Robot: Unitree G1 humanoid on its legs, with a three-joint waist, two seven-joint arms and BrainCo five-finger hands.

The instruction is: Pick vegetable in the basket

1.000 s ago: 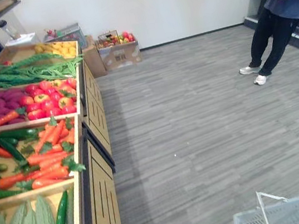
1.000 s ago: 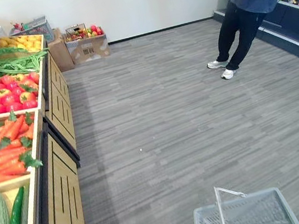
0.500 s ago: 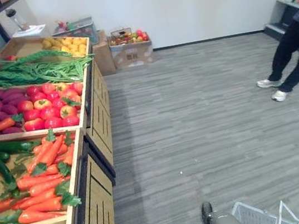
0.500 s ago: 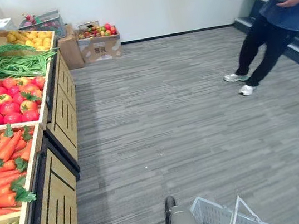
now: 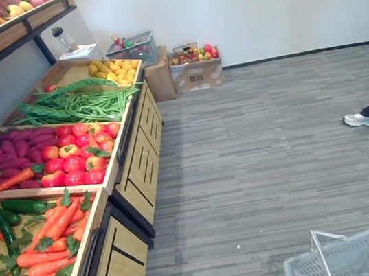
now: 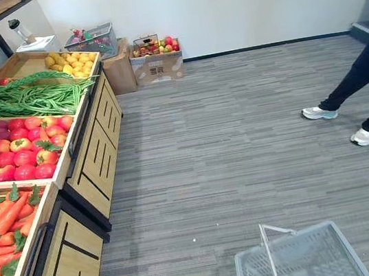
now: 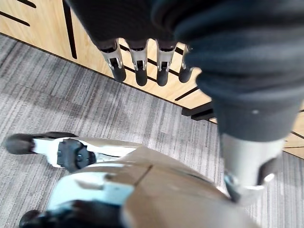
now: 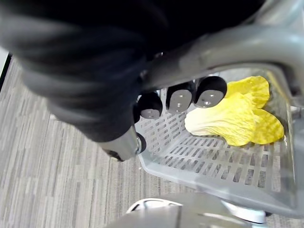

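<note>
Camera swinging since last frames, scene not moving: carrots (image 5: 43,239) now sitting lower left on bench (image 5: 139,162), person (image 6: 359,74) sliding to right edge. Robot likely repositioning for next pick.
Right hand (image 8: 180,98) curling round handle (image 8: 237,45) of basket (image 8: 209,159); napa cabbage (image 8: 223,121) lying inside.
Left hand (image 7: 137,66) hanging loose, fingers straight, empty.

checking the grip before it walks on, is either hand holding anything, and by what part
The right hand holds the grey basket by its handle, with its fingers curled round the bar. The left hand hangs open and holds nothing.
</note>
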